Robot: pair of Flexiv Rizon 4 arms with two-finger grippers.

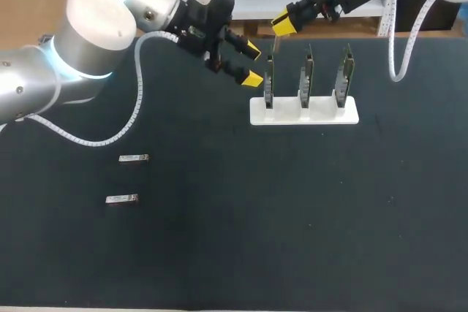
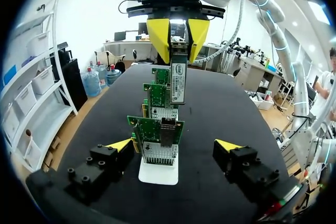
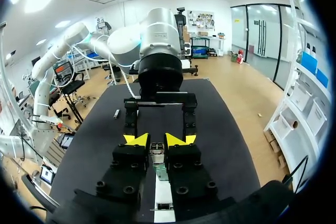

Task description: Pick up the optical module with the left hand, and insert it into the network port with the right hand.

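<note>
Left wrist view is taken first: the left gripper [image 2: 174, 145] is shown with its jaws spread wide and nothing held. A white holder [image 2: 157, 174] is set just ahead of the open fingers, in line with the gap and untouched. Three network cards [image 2: 152, 128] are stood upright in it, one behind another, so that their edges are offered upward. On the nearest card a metal-caged network port [image 2: 168, 129] can be made out. Above that card the optical module [image 2: 177, 82] is hung lengthwise, nose down, pinched from both sides by the closed yellow tips of the right gripper [image 2: 177, 45]. The right wrist view confirms the clamp. It is judged that the module is held vertically so that it can be lowered straight into the port. The emptied left jaws are judged to be parked close by only as a guard. Alignment of nose and cage cannot be told exactly. Beyond the jaws, the table [image 2: 226, 103] is covered in a dark matte sheet. Two spare modules [image 1: 134, 158] are left lying flat on it, well apart from the holder.
</note>
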